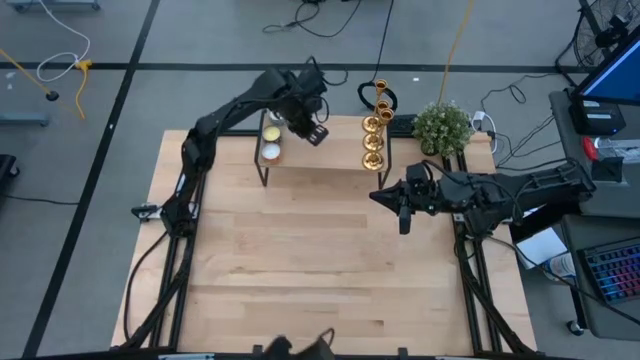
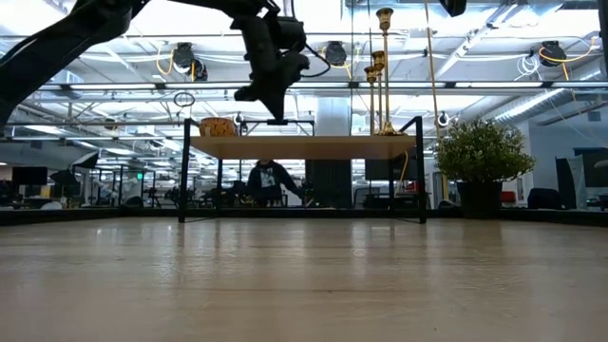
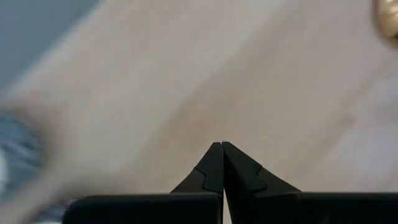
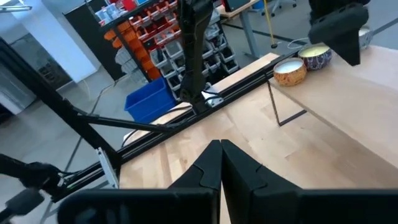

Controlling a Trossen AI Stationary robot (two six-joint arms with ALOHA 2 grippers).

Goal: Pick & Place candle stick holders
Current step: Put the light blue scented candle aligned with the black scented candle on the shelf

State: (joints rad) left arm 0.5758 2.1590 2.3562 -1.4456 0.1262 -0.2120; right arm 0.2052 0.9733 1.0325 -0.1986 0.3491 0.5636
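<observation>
On a raised wooden shelf [image 1: 320,150] at the table's far edge stand three gold candle stick holders [image 1: 374,128], upright in a tight row toward the shelf's right end. Three small candle tins [image 1: 270,142] sit at its left end, one beside the other. A potted plant [image 1: 442,127] stands on the table just right of the shelf. The left gripper [image 1: 318,134] hangs above the shelf between tins and holders, fingers pressed together, holding nothing, the holders near on its right. The right gripper [image 1: 403,222], also closed and empty, hovers over the bare table [image 1: 320,270] in front of the shelf, apart from the holders.
</observation>
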